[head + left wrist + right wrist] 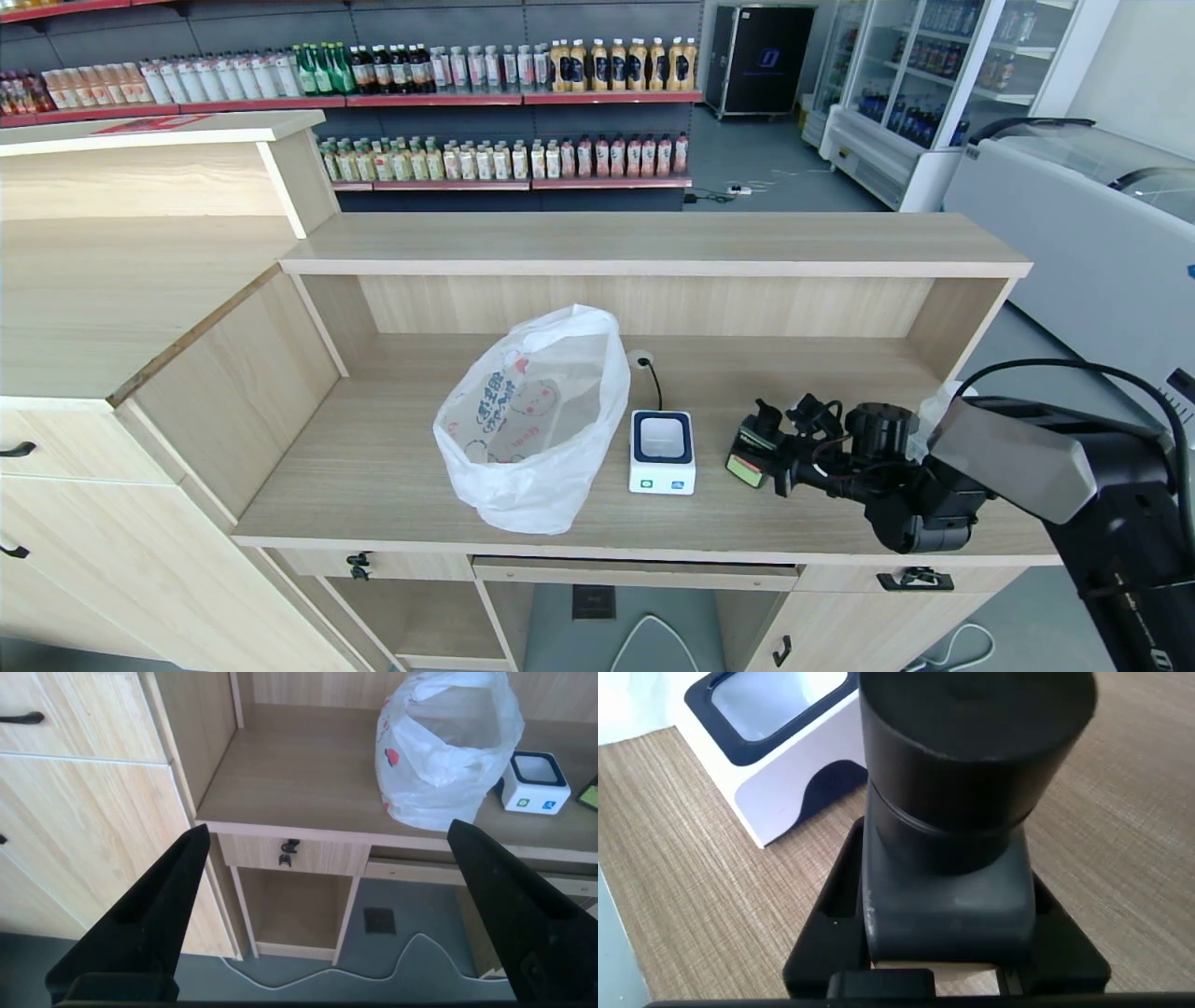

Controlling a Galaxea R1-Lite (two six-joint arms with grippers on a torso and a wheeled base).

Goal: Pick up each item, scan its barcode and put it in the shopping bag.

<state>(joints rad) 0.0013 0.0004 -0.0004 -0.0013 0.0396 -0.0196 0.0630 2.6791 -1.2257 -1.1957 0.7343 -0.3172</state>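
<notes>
Pale wood-grain surface (373,467) with a white plastic shopping bag (537,429) standing on it, mouth open. Its side carries red and blue print around a cartoon figure, too small for me to make out. Just beside the bag, on the robot's right, sits the scanner (662,453), a white box with a dark blue frame round its window and two small square marks, one green and one blue, on its front lip. A black cable (653,378) runs from it to a hole in the surface behind.

Next along, near the scanner but apart from it, the right gripper (747,457) is low over the surface, its fingers clenched on a small item (742,469) with a green face and a red edge. I cannot tell whether the item touches the wood, and any label on it is too small to read.

Out in front of the counter's left end, off the surface, the left gripper (329,829) has its black fingers (149,924) spread wide with nothing between them. Beyond it are the bag (448,756) and scanner (535,781).

Across the room behind run shelves of bottled drinks (504,70).
</notes>
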